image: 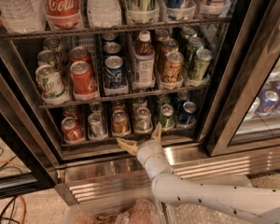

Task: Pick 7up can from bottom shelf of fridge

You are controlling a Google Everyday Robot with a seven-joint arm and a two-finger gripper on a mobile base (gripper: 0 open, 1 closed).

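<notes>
Gripper [138, 133] sits just below the 7up can [143, 120], tan fingers spread wide apart, nothing between them. The 7up can, pale silvery aluminium with a shiny round top, stands upright in a clear plastic lane on the bottom shelf [98, 141] of the fridge [224, 92]. Left of the 7up can, a brown can [120, 122]; right of it, a darker green can [166, 116]. Below it, a ribbed steel strip [224, 164].

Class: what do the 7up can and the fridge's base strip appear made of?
7up can: likely aluminium, glossy; silver top glints. Base strip: probably stainless steel, ribbed, brushed sheen. The end effector, open, sits just before that can, tan fingers looking plastic.
</notes>
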